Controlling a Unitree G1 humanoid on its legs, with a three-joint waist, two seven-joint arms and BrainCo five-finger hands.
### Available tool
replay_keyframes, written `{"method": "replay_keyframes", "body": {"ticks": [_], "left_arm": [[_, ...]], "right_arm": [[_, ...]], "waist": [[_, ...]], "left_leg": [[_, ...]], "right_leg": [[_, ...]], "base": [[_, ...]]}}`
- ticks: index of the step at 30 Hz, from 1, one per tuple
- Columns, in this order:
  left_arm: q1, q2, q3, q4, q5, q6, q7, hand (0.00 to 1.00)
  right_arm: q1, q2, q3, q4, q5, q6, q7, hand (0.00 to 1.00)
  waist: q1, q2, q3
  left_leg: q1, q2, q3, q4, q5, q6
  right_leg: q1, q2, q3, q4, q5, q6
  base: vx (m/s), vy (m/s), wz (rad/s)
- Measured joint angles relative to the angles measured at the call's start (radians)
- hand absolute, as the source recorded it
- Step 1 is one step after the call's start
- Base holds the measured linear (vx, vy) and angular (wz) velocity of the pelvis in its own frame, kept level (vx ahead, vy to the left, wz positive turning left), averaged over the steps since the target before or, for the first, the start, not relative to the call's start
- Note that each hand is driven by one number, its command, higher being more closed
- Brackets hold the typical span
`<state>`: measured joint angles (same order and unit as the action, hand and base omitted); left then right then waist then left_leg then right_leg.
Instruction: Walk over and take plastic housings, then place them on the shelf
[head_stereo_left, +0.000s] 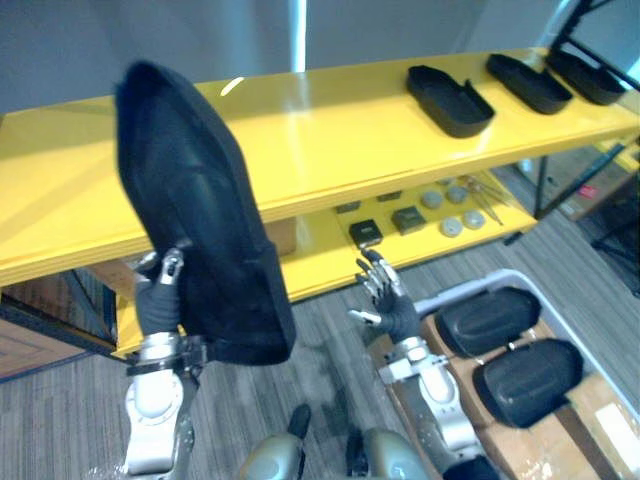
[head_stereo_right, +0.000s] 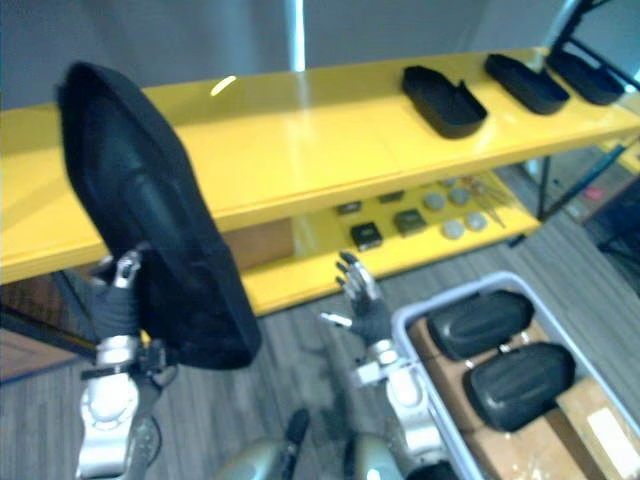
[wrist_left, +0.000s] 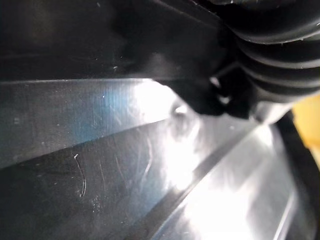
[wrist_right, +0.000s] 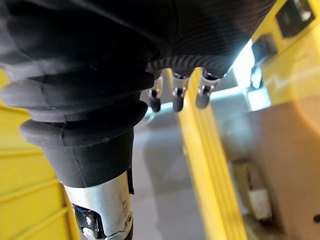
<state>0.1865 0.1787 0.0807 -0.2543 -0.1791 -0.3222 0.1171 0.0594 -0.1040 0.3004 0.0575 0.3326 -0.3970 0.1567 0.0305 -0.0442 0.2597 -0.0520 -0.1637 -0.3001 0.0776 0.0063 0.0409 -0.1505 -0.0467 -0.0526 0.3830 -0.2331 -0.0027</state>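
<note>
Plastic housing (head_stereo_left: 195, 230) stands upright, pinched at its left edge by the left hand (head_stereo_left: 156, 298), before the left of the yellow shelf (head_stereo_left: 330, 140). Right hand (head_stereo_left: 392, 308) is spread, empty. Placing is underway. Next, I judge, lay it flat, left of the placed housings (head_stereo_left: 450, 100).

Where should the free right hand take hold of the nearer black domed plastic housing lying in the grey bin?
Probably from above, across its narrow width near the middle. The nearer black domed plastic housing lies dome up in the grey bin, and its long edges look free. The open right hand hovers beside the bin.
</note>
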Motion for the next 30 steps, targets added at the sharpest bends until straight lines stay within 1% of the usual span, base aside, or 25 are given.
{"method": "replay_keyframes", "body": {"ticks": [1,2,3,4,6,7,8,9,10,11,12,13,14,16,17,18,19,20,21,23,25,26,27,28,30], "left_arm": [[0.013,0.000,-0.002,-0.001,0.000,0.000,0.007,1.00],[0.027,-0.006,-0.009,0.001,0.000,0.001,0.018,1.00],[0.054,-0.029,-0.016,-0.002,0.000,0.001,0.022,1.00],[0.056,-0.032,-0.016,-0.002,0.000,0.002,0.023,1.00],[0.049,-0.036,-0.029,0.000,0.002,0.003,0.018,1.00],[0.041,-0.037,-0.035,0.000,0.001,0.002,0.016,1.00],[0.014,-0.039,-0.052,0.000,0.001,0.000,0.006,1.00],[0.003,-0.040,-0.060,0.001,0.001,0.000,0.002,1.00],[-0.010,-0.042,-0.071,0.000,0.001,-0.001,-0.009,1.00],[-0.012,-0.042,-0.076,0.000,0.001,-0.002,-0.012,1.00],[-0.012,-0.039,-0.085,0.000,0.000,-0.003,-0.012,1.00],[-0.013,-0.040,-0.084,0.001,0.000,-0.003,-0.012,1.00],[-0.011,-0.040,-0.084,0.002,0.000,-0.003,-0.012,1.00],[0.001,-0.041,-0.085,0.007,0.001,-0.002,-0.013,1.00],[0.002,-0.041,-0.085,0.009,0.001,-0.002,-0.015,1.00],[0.001,-0.041,-0.085,0.009,0.001,-0.003,-0.017,1.00],[0.000,-0.044,-0.087,0.012,0.000,-0.003,-0.025,1.00],[-0.001,-0.051,-0.093,0.021,0.000,-0.003,-0.036,1.00],[-0.006,-0.056,-0.100,0.034,0.001,-0.001,-0.048,1.00],[-0.019,-0.062,-0.103,0.054,0.002,0.011,-0.064,1.00],[-0.028,-0.056,-0.098,0.057,0.000,0.012,-0.084,1.00],[-0.021,-0.045,-0.092,0.057,0.000,0.013,-0.093,1.00],[-0.009,-0.022,-0.088,0.057,-0.001,0.021,-0.099,1.00],[-0.005,-0.018,-0.088,0.057,-0.001,0.022,-0.100,1.00],[0.010,-0.009,-0.081,0.054,-0.001,0.025,-0.098,1.00]], "right_arm": [[-0.003,-0.004,0.004,-0.001,0.003,0.000,0.004,0.00],[-0.009,-0.012,0.004,-0.001,0.012,0.001,0.012,0.00],[-0.018,-0.023,0.006,-0.001,0.027,0.003,0.026,0.00],[-0.020,-0.024,0.005,-0.001,0.029,0.003,0.026,0.00],[-0.027,-0.030,-0.022,-0.008,0.046,0.005,0.033,0.00],[-0.027,-0.030,-0.039,-0.015,0.046,0.008,0.031,0.00],[-0.026,-0.030,-0.078,-0.035,0.046,0.014,0.018,0.00],[-0.027,-0.030,-0.095,-0.040,0.046,0.016,0.014,0.00],[-0.029,-0.030,-0.123,-0.044,0.042,0.024,0.014,0.00],[-0.033,-0.032,-0.138,-0.042,0.042,0.026,0.014,0.00],[-0.036,-0.029,-0.144,-0.043,0.043,0.028,0.016,0.00],[-0.037,-0.025,-0.144,-0.043,0.044,0.027,0.017,0.00],[-0.041,-0.021,-0.143,-0.042,0.046,0.028,0.017,0.00],[-0.054,-0.017,-0.142,-0.041,0.049,0.028,0.018,0.00],[-0.064,-0.019,-0.143,-0.041,0.058,0.028,0.017,0.00],[-0.071,-0.019,-0.143,-0.041,0.065,0.027,0.016,0.00],[-0.081,-0.025,-0.143,-0.039,0.086,0.024,0.016,0.00],[-0.084,-0.026,-0.158,-0.028,0.090,0.020,0.014,0.00],[-0.086,-0.026,-0.168,-0.003,0.086,0.016,-0.002,0.00],[-0.075,-0.016,-0.171,0.058,0.086,0.012,-0.060,0.00],[-0.051,0.009,-0.162,0.064,0.083,-0.001,-0.099,0.00],[-0.037,0.027,-0.155,0.063,0.070,-0.014,-0.121,0.00],[-0.024,0.062,-0.142,0.057,0.034,-0.022,-0.153,0.00],[-0.022,0.068,-0.138,0.054,0.029,-0.022,-0.159,0.00],[-0.001,0.079,-0.133,0.023,0.007,-0.022,-0.162,0.00]], "waist": [[0.007,-0.006,-0.007],[0.010,-0.001,-0.009],[0.012,0.027,-0.020],[0.013,0.031,-0.022],[-0.011,0.059,-0.037],[-0.020,0.065,-0.041],[-0.033,0.074,-0.045],[-0.033,0.074,-0.046],[-0.036,0.075,-0.047],[-0.037,0.078,-0.046],[-0.039,0.076,-0.049],[-0.042,0.070,-0.052],[-0.038,0.064,-0.051],[-0.028,0.063,-0.051],[-0.029,0.062,-0.051],[-0.028,0.063,-0.051],[-0.033,0.072,-0.057],[-0.045,0.086,-0.065],[-0.050,0.095,-0.069],[-0.050,0.106,-0.074],[-0.049,0.088,-0.069],[-0.045,0.071,-0.076],[-0.046,0.062,-0.080],[-0.047,0.060,-0.082],[-0.058,0.056,-0.089]], "left_leg": [[0.001,-0.014,0.000,0.002,-0.009,0.000],[0.001,-0.023,-0.012,0.013,-0.026,-0.003],[-0.010,0.006,0.027,0.034,-0.068,-0.005],[-0.013,0.019,0.061,0.038,-0.075,-0.006],[-0.032,0.133,0.309,0.053,-0.079,-0.026],[-0.038,0.158,0.372,0.056,-0.075,-0.031],[-0.037,0.194,0.515,0.049,-0.048,-0.044],[-0.034,0.186,0.540,0.045,-0.032,-0.030],[-0.018,0.166,0.549,0.035,0.006,-0.008],[-0.015,0.161,0.542,0.037,0.013,0.002],[-0.012,0.149,0.514,0.043,0.015,0.005],[-0.017,0.139,0.500,0.052,0.015,0.005],[-0.023,0.132,0.499,0.069,0.014,0.005],[-0.028,0.131,0.500,0.103,0.012,0.003],[-0.038,0.138,0.501,0.136,-0.009,-0.014],[-0.039,0.149,0.507,0.147,-0.027,-0.020],[-0.035,0.180,0.503,0.143,-0.036,-0.037],[-0.033,0.202,0.497,0.131,-0.044,-0.059],[-0.008,0.206,0.498,0.108,-0.052,-0.076],[0.061,0.197,0.512,0.025,-0.063,-0.084],[0.093,0.187,0.555,-0.017,-0.059,-0.077],[0.105,0.184,0.592,-0.039,-0.061,-0.073],[0.123,0.185,0.639,-0.061,-0.059,-0.069],[0.127,0.185,0.649,-0.065,-0.060,-0.069],[0.141,0.192,0.711,-0.068,-0.069,-0.067]], "right_leg": [[0.009,-0.008,0.001,-0.032,0.015,0.004],[0.030,-0.012,0.001,-0.061,0.085,0.009],[0.069,-0.008,-0.036,-0.112,0.105,0.016],[0.075,-0.008,-0.046,-0.120,0.108,0.014],[0.135,-0.010,-0.143,-0.161,0.108,0.009],[0.149,-0.012,-0.170,-0.166,0.106,0.006],[0.175,-0.028,-0.223,-0.156,0.085,0.003],[0.179,-0.040,-0.235,-0.142,0.075,0.002],[0.180,-0.059,-0.249,-0.107,0.067,0.002],[0.169,-0.068,-0.247,-0.076,0.058,0.005],[0.164,-0.078,-0.232,-0.064,0.039,-0.011],[0.173,-0.084,-0.212,-0.076,0.037,-0.007],[0.190,-0.088,-0.186,-0.100,0.034,0.010],[0.220,-0.090,-0.173,-0.132,0.042,0.024],[0.237,-0.092,-0.151,-0.157,0.050,0.038],[0.243,-0.090,-0.139,-0.167,0.047,0.046],[0.243,-0.082,-0.128,-0.172,0.038,0.061],[0.238,-0.074,-0.119,-0.173,0.038,0.062],[0.238,-0.074,-0.102,-0.172,0.039,0.067],[0.238,-0.076,-0.054,-0.173,0.053,0.090],[0.232,-0.083,-0.025,-0.187,0.068,0.113],[0.220,-0.091,-0.022,-0.210,0.079,0.121],[0.221,-0.097,-0.024,-0.253,0.106,0.125],[0.221,-0.100,-0.027,-0.261,0.112,0.126],[0.221,-0.107,-0.027,-0.306,0.162,0.128]], "base": [[0.23,-0.149,0.35],[0.25,-0.113,0.42],[0.24,-0.086,0.44],[0.23,-0.061,0.71],[0.21,-0.054,1.07],[0.24,-0.012,1.40],[0.23,0.013,1.12],[0.24,0.068,1.19],[0.17,0.065,0.67],[0.14,0.077,0.67],[0.08,0.056,0.51],[0.07,0.053,0.51],[0.07,0.029,0.28],[0.06,-0.028,-0.14],[0.04,-0.032,-0.38],[0.00,-0.020,-0.50],[0.00,0.006,-0.43],[0.00,0.037,-0.44],[0.00,0.119,-0.53],[-0.03,0.161,-0.69],[-0.07,0.147,-0.65],[-0.08,0.171,-0.95],[-0.07,0.139,-0.92],[-0.05,0.135,-0.95],[-0.03,0.085,-0.73]]}}
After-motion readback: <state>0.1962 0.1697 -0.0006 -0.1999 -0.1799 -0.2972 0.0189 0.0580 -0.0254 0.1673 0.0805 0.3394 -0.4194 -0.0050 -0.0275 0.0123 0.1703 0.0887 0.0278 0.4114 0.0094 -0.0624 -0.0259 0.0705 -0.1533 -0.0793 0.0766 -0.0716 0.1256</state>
